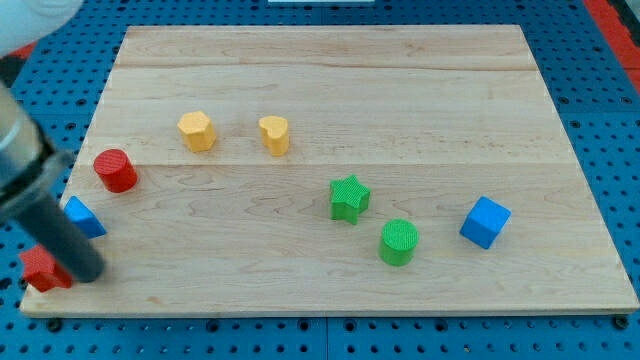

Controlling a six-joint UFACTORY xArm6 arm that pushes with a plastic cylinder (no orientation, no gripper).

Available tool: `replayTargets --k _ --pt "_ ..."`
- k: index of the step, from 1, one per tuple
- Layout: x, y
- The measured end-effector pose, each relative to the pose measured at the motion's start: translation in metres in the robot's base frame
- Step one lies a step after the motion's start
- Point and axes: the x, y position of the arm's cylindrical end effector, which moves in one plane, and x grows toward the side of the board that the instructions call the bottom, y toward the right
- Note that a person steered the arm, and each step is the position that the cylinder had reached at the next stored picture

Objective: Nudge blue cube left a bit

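Observation:
The blue cube (485, 222) sits on the wooden board (330, 80) at the view's right, lower half. My tip (88, 274) is at the view's far left, near the bottom, far from that cube. The rod rises from the tip up and to the left. The tip stands just right of a red block (42, 269) and just below a small blue block (84, 216), whose shape is partly hidden by the rod.
A red cylinder (116, 170) stands at the left. A yellow hexagon-like block (197, 131) and a yellow heart-like block (274, 134) sit above the middle. A green star (349, 198) and a green cylinder (399, 242) lie left of the blue cube.

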Motion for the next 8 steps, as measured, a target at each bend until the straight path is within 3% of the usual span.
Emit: replayTargets --k 1,2,3,5,6,8 --pt "0.002 0.134" --pt "0.017 0.192" --pt "0.012 0.179" --pt "-0.068 0.187" --pt "-0.059 0.251" --pt "-0.047 0.271"
